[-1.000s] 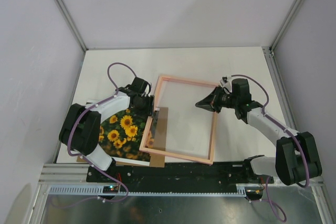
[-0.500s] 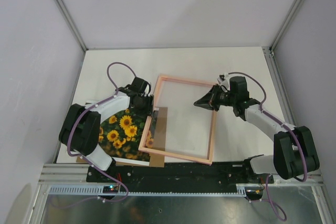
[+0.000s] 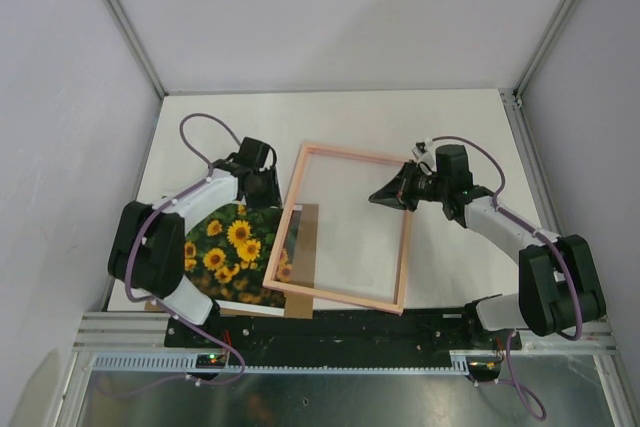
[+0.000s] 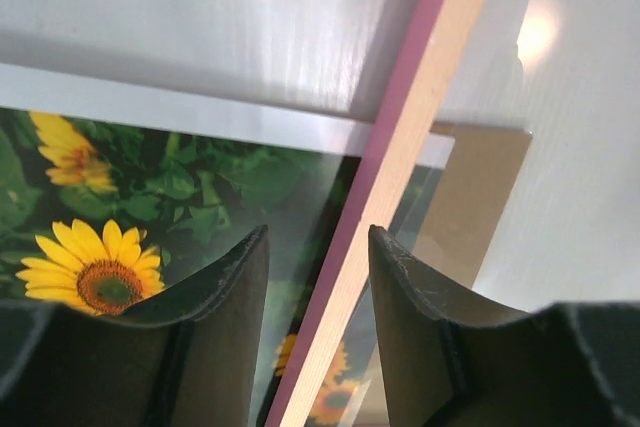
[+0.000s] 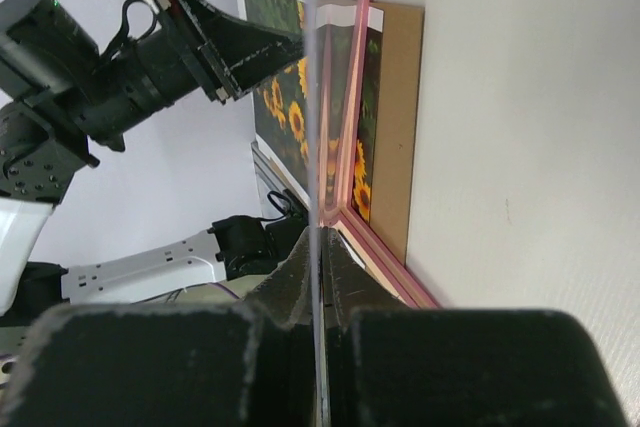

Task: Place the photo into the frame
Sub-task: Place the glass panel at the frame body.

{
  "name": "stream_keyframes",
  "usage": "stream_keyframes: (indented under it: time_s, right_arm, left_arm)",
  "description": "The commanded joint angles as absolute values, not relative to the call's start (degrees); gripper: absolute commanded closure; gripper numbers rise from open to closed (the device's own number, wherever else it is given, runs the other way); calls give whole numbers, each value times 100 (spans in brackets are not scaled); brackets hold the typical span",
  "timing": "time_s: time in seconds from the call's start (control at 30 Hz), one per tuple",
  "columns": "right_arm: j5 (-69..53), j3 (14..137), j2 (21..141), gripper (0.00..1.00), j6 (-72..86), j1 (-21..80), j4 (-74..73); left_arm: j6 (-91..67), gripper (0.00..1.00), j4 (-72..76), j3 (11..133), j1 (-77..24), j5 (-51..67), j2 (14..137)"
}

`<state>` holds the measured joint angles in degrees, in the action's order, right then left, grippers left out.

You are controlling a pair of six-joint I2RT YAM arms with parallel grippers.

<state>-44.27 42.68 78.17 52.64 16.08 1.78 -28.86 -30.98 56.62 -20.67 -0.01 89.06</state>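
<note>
My right gripper (image 3: 382, 197) pinches the edge of a thin clear sheet above the thin pink wooden picture frame (image 3: 407, 242). My left gripper (image 4: 318, 247) has its fingers spread astride the frame's left rail. The sunflower photo print (image 3: 228, 247) lies near left, partly under that rail. I judge the frame light, stiff and fragile-paned, so I'd hold it by the rails only.

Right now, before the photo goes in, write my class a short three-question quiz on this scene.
1. True or false: the left gripper is shut on the frame.
2. Besides the photo, what lies partly under the frame's left side? A) a brown backing board B) a blue cloth C) a metal ruler
3. Fill in: the gripper closed on the edge of a thin clear sheet is the ___ one (left or right).
Key: 1 false, its fingers stand open on either side of the frame's bar in the left wrist view; 2 A; 3 right.
</note>
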Motion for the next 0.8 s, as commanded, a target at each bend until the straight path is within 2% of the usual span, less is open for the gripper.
stream_keyframes:
  time_s: [0.0,0.23,0.77]
  right_arm:
    - [-4580,4500,7841,100,5117,1664,283]
    - [-4656,4496,7919,100,5099,1669,384]
    - [-4847,4585,8310,100,5124,1686,666]
  left_arm:
    - [-3312,52,-3009,5998,-1943,31,9319]
    - [-3394,52,-3006,6143,-1930,38,9749]
    - [-3337,53,-2966,6149,-1923,102,9896]
